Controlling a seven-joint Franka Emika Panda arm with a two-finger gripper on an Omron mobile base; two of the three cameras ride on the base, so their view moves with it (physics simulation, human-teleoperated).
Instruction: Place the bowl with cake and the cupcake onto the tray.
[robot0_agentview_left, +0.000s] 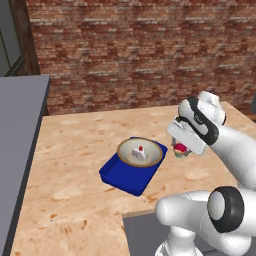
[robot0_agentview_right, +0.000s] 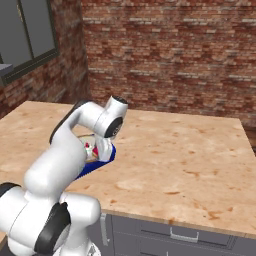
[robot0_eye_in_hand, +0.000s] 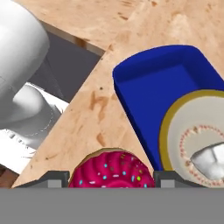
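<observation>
My gripper (robot0_eye_in_hand: 111, 179) has its two dark fingertips (robot0_eye_in_hand: 56, 179) set one on each side of the cupcake (robot0_eye_in_hand: 111, 171), whose pink sprinkled top fills the space between them at the 6 o'clock edge of the hand view; the fingers stand apart at the cupcake's width, and I take it as a pinch on the cupcake, though whether it has left the wood I cannot tell. In the left base view the cupcake (robot0_agentview_left: 180, 150) peeks out just below my hand (robot0_agentview_left: 186, 139), close beside the blue tray (robot0_agentview_left: 120, 175) at its 3 o'clock side, over bare counter (robot0_agentview_left: 75, 150) rather than over the tray. The bowl with cake (robot0_agentview_left: 140, 152) already sits inside the tray, at the tray's far end, its brown rim reaching close to the tray wall nearest my hand; the white slice with its red dot rests in the middle of the bowl. In the hand view the tray (robot0_eye_in_hand: 148, 87) lies toward 1 o'clock of the cupcake, and the bowl (robot0_eye_in_hand: 183, 135) shows toward 3 o'clock, cut off by the picture's edge. From the right base view my own arm covers most of the tray (robot0_agentview_right: 95, 165), leaving a strip of blue at its lower side.
</observation>
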